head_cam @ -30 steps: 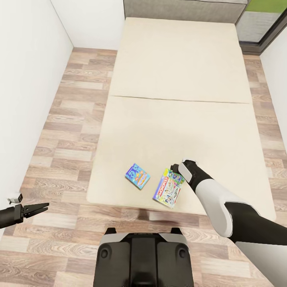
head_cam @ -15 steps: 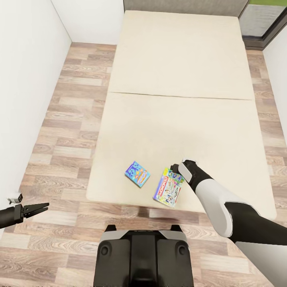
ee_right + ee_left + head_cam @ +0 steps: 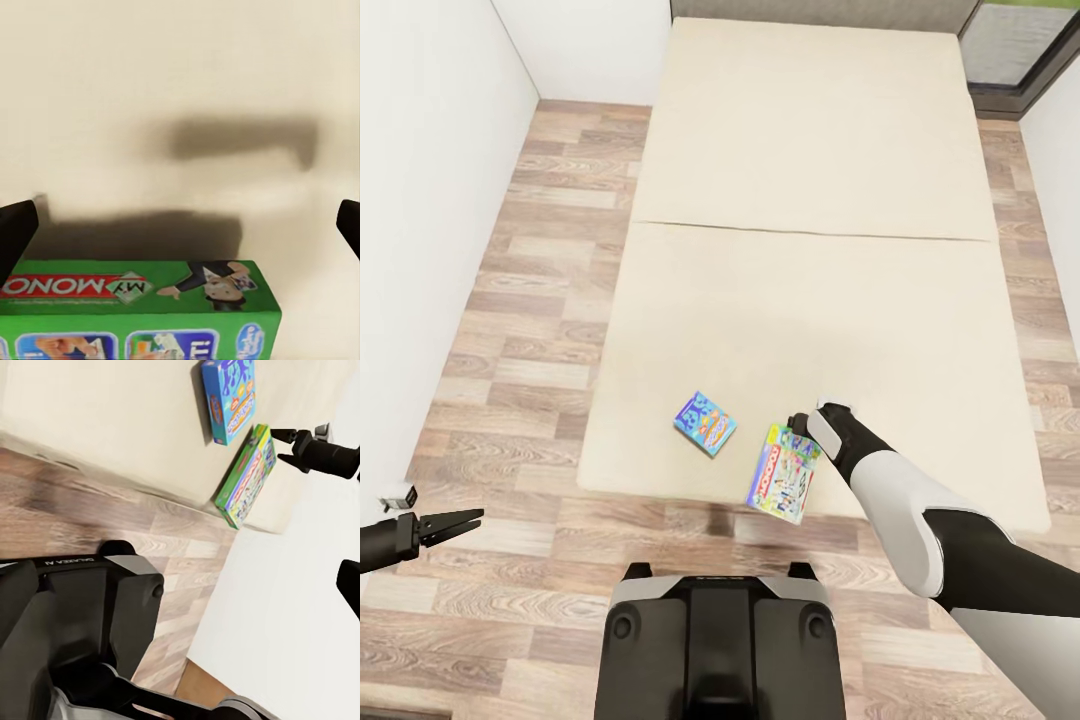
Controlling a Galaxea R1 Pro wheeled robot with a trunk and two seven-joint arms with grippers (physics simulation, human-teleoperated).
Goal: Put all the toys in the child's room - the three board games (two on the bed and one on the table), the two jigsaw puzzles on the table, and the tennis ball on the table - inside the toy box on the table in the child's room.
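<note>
Now, from the head view: the bed (image 3: 800, 130) sits higher in the picture than a second ago, so the camera has shifted, while the right hand (image 3: 797, 423) stays at the far end of the green board game (image 3: 783, 473), which hangs over the bed's near edge. The blue board game (image 3: 705, 422) lies just beside it, flat. The left hand (image 3: 460, 520) idles open, empty. From the right wrist view, its fingers (image 3: 15, 232) spread wide, and the green box sits between and below them, ungripped.
</note>
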